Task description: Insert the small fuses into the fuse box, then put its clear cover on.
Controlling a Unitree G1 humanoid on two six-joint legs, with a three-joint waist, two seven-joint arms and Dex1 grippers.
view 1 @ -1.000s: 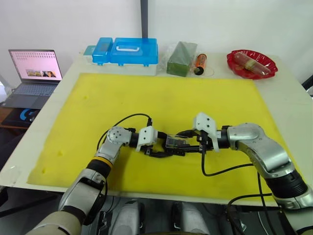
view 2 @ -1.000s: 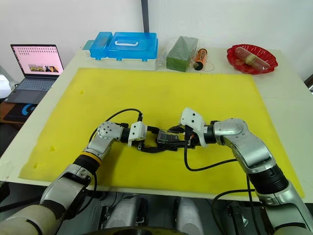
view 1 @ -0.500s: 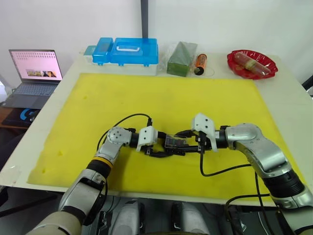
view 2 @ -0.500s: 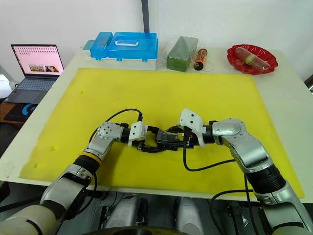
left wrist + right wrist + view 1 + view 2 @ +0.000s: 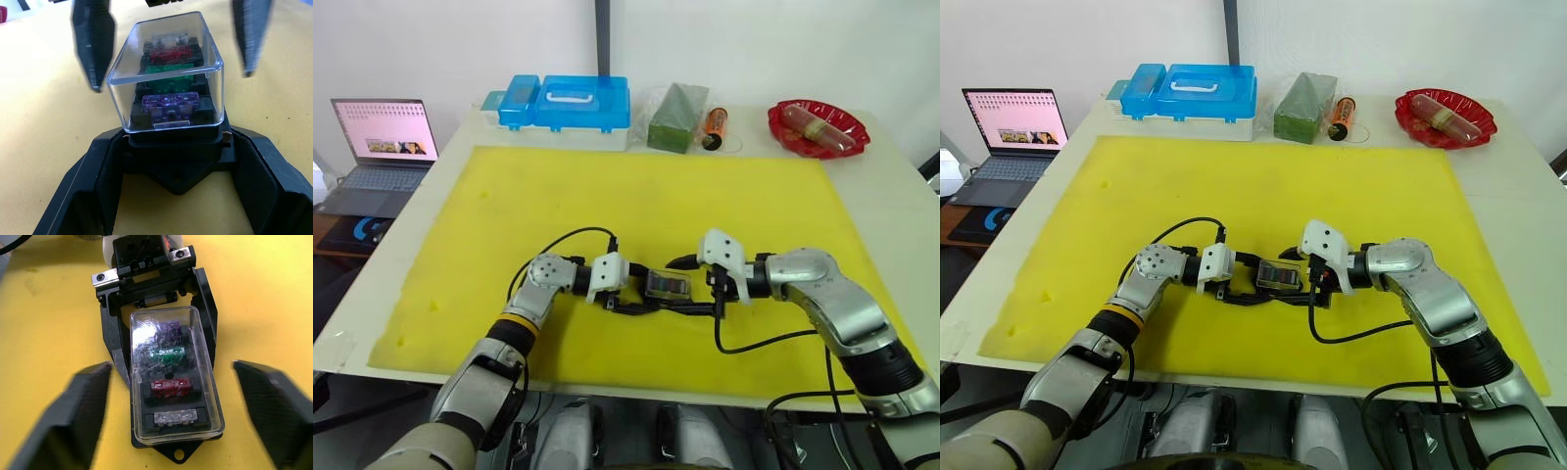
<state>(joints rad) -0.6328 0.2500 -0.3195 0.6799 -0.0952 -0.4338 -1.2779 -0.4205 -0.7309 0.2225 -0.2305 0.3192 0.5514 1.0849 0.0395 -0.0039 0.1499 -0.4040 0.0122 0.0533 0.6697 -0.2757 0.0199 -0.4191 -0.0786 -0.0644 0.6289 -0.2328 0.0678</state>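
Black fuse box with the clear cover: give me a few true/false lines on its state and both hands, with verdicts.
1. The transparent rectangular clear cover sits on the small black plastic fuse box. True.
2. Four small blade fuses stand under it: purple, green, red, pale grey. True.
3. The right hand is shut on the cover. False: its fingers are spread wide to either side of the box, touching nothing.
4. The left hand grips the box at its base. True.
5. The purple fuse is at the end farthest from the left hand. False: it is the nearest; the pale grey one is farthest.
6. The box rests on bare white table. False: the left hand holds it just above the yellow mat.
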